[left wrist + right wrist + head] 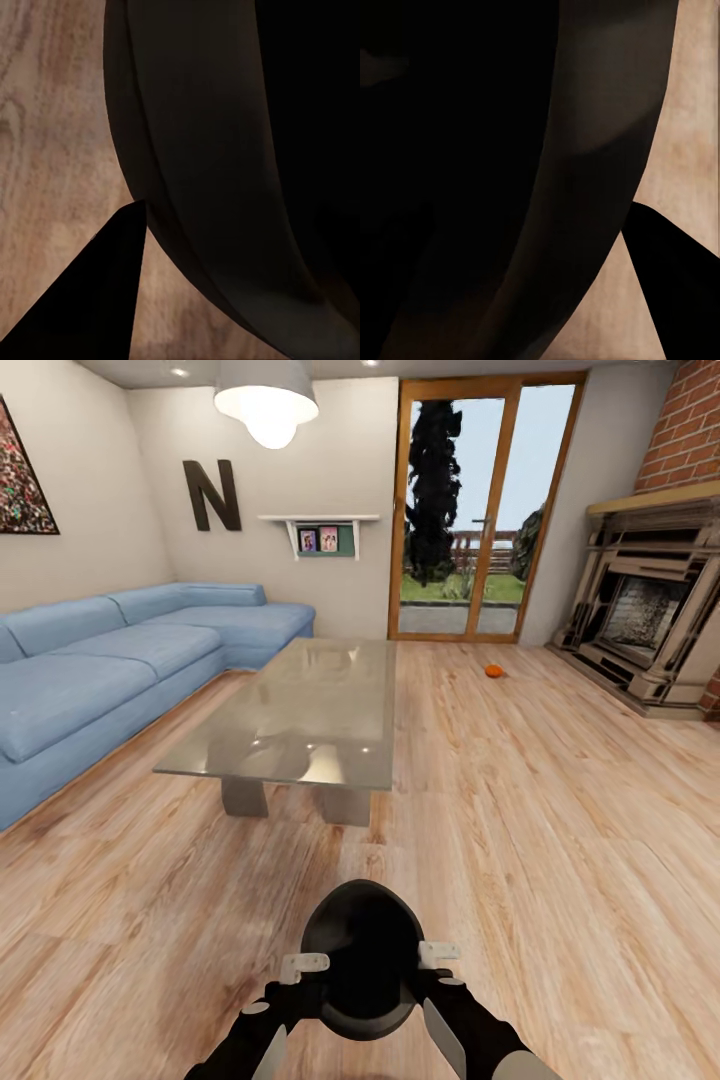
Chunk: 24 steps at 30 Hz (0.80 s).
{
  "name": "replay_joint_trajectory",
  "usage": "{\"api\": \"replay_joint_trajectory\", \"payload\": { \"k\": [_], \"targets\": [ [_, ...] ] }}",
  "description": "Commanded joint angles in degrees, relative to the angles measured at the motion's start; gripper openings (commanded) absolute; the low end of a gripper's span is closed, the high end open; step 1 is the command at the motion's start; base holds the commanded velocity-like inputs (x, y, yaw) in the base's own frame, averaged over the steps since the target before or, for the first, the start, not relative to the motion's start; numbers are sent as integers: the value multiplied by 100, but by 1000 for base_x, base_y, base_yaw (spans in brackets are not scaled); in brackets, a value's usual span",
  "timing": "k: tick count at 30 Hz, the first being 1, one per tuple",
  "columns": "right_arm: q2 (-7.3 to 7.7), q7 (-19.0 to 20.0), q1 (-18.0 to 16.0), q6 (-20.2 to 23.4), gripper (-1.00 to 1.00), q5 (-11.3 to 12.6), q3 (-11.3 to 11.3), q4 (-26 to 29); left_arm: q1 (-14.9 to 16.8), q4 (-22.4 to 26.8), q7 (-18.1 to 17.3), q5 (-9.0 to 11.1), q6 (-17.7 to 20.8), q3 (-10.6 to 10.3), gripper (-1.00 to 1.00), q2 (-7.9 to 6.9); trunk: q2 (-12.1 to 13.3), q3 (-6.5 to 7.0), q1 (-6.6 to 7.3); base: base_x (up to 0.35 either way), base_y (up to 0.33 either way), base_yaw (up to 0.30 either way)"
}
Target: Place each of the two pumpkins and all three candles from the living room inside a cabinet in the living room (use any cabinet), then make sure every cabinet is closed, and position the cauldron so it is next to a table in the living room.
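Living room seen from the robot's head cam. Both arms reach fwd and down, carrying a black cauldron [362, 958] between them, just above the wood floor [560, 810]. The left end effector [303, 964] sits at the pot's left rim, the right end effector [438, 954] at its right rim; each seems to pinch the rim, but the wrist cams are too dark and close to confirm it, so their closure can't be told for sure. Ahead, w/ open floor between, stands a low glass-topped table [300, 710]. A blue sofa [110, 660] runs along the left wall. One small orange pumpkin [493, 671] lies on the floor far off, near the fireplace [650, 610].

Step in hand looks like bringing the pot to the table. To do it well: roll straight fwd, keep both arms level so the pot doesn't tip or slip, stop short of the glass edge, lower it onto the floor just beside the surface, then release both sides together.
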<state>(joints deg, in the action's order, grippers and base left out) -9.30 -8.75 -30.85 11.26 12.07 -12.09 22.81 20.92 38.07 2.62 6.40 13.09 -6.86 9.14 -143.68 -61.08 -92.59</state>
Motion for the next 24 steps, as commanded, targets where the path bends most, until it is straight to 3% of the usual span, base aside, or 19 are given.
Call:
{"api": "replay_joint_trajectory", "payload": {
  "k": [1, 8, 24],
  "targets": [
    [2, -48, -7, 31, -100, 6, -29, 24, 0, 16, 22, 133, 27, -55, -100, 1, -3, 3, 2, 0, 0, 0],
    [-1, -53, -1, 28, -100, 6, -25, 23, 0, 39, 20, 133, 25, -52, -100, -6, -3, 48, 2, 0, 45, -97],
    [6, -47, -4, -78, -100, 6, -21, 23, 0, 42, 20, 133, 27, -52, -100, -8, -3, 54, 2, 0, 280, -43]
  ]
}}
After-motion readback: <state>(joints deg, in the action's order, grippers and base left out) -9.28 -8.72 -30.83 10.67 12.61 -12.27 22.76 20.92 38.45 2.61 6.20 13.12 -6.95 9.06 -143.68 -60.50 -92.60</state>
